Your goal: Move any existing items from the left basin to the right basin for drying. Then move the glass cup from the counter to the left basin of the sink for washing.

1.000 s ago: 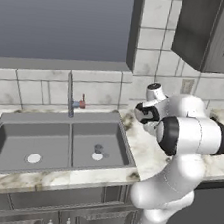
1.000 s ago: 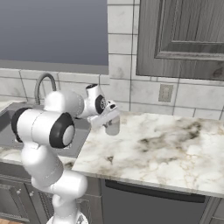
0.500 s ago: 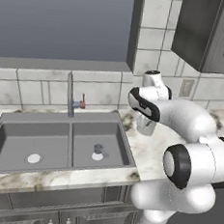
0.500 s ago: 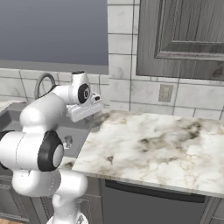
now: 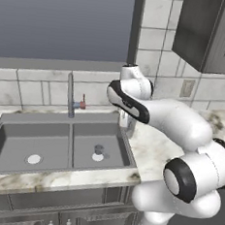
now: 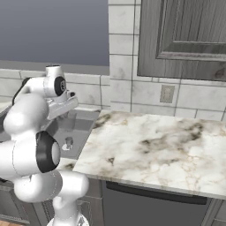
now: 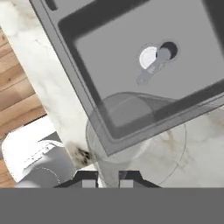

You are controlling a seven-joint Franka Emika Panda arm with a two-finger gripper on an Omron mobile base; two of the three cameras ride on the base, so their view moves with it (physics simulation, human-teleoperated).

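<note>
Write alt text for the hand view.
The gripper, shut on the translucent glass cup, holds it above the corner of the right basin and the marble counter. Through and beyond the glass, a small dark grey piece stands by the basin's round pale drain.

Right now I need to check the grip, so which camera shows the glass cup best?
The hand view: the glass cup looms large and translucent just above the shut jaws, over the right basin's corner. In the left base view the cup is a pale sliver beneath the arm. In the right base view it is small and faint.
</note>
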